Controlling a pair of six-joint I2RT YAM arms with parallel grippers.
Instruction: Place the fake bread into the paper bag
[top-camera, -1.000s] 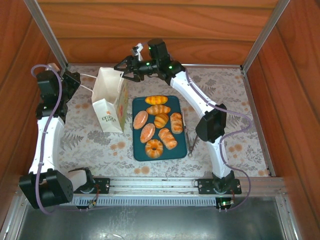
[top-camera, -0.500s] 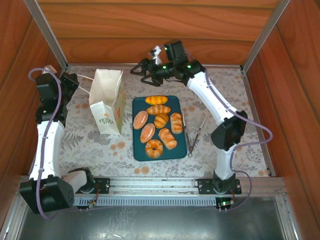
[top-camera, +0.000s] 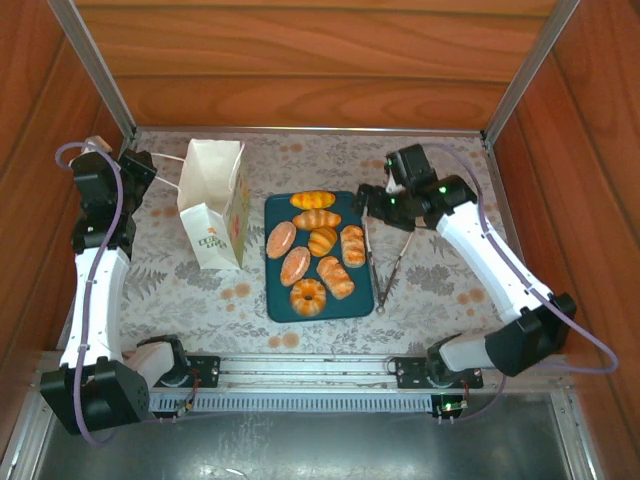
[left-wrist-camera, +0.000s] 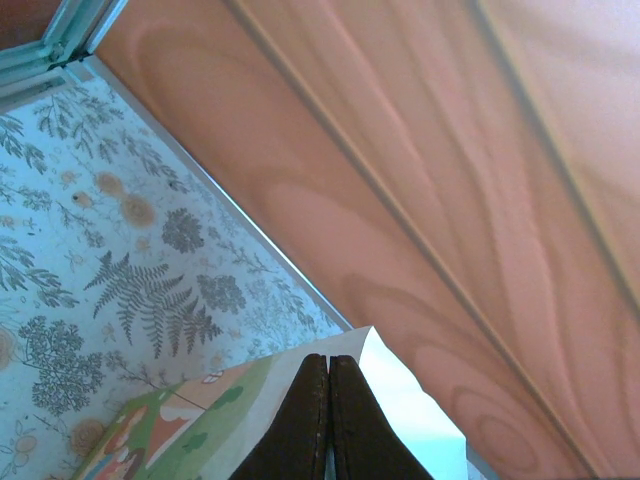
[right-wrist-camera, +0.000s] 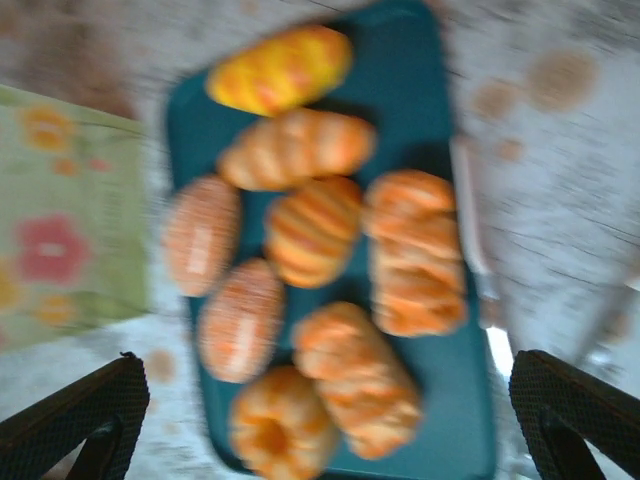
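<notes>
Eight fake breads (top-camera: 322, 241), left of right gripper (top-camera: 372, 204)

We are seeing the fake bread (top-camera: 317, 243) lying on the tray (top-camera: 358, 306) mid-table (top-camera: 470, 290), the paper bag (top-camera: 215, 205) standing just left of it, the tongs (top-camera: 385, 270) lying just right.

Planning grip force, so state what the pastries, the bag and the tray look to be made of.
The fake bread looks like moulded plastic or foam: glossy sheen, colour varying from yellow to golden-brown. The paper bag looks like thin matte white paper, creased, with a printed front. The tray is smooth dark teal, perhaps plastic or coated metal; the look leaves it open.
</notes>
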